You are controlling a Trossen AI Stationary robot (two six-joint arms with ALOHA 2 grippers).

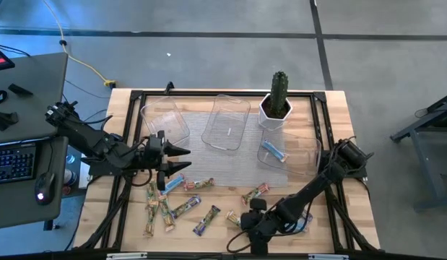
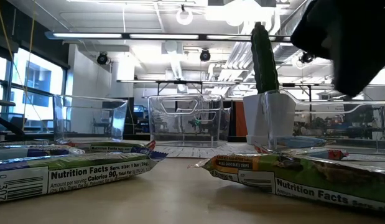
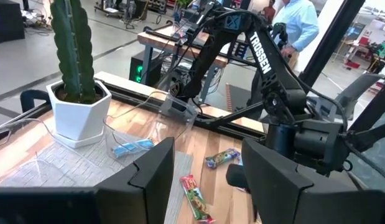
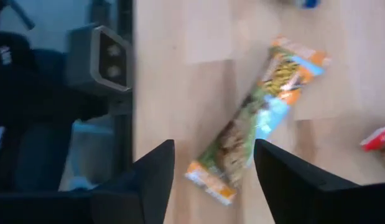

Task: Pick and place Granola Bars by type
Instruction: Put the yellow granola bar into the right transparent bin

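Several granola bars lie scattered on the near part of the wooden table (image 1: 100,209), among them a purple one (image 1: 206,220) and a green-tan one (image 1: 255,193). One light blue bar (image 1: 272,152) lies inside the right clear tray (image 1: 304,160). My right gripper (image 4: 214,155) is low at the table's near edge, open. A green-tan bar (image 4: 242,146) lies flat on the wood, below the fingers. My left gripper (image 1: 183,159) hovers open above the left group of bars, nothing between its fingers (image 3: 152,171).
Two more clear trays (image 1: 165,119) (image 1: 227,121) stand at the far side on a grey mat (image 1: 230,162). A cactus in a white pot (image 1: 275,108) stands beside the right tray. A black frame (image 1: 209,94) runs around the table. A person (image 3: 298,25) stands beyond it.
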